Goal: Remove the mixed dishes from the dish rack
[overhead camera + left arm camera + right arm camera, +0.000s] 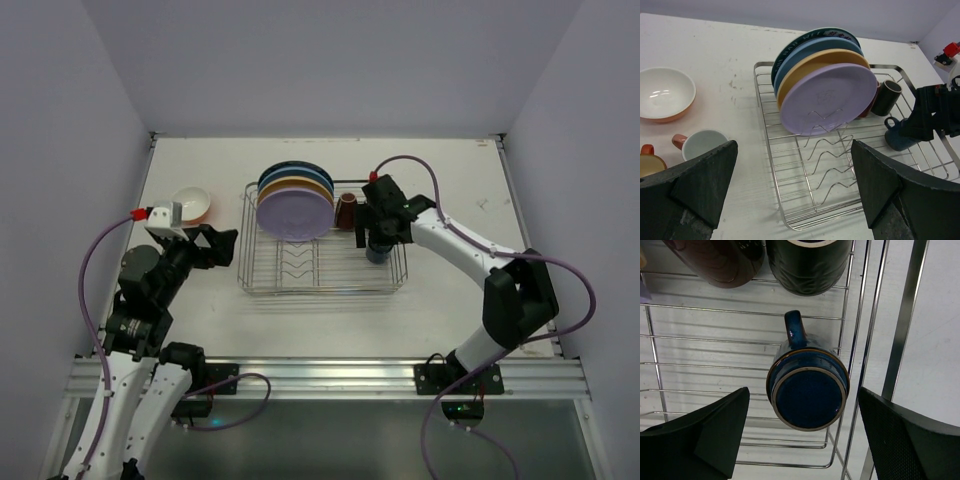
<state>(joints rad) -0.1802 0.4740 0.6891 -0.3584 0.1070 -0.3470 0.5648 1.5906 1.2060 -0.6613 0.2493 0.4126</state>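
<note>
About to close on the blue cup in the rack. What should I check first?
1. Right tool jaws open: ok.
2. Blue cup between its fingers: ok, upside down, roughly centred.
3. Gaps on both sides of the cup, no contact yet: ok.
4. Brown cup and black cup apart from the blue cup: ok.
5. Outer finger clearing the dish rack side wires: cannot tell.
6. Left tool open, beside the rack, not over it: ok.

White arms (455, 240), black joints (520, 292) and end effectors (222, 247), purple cables (88, 275), red connectors (139, 214)
</note>
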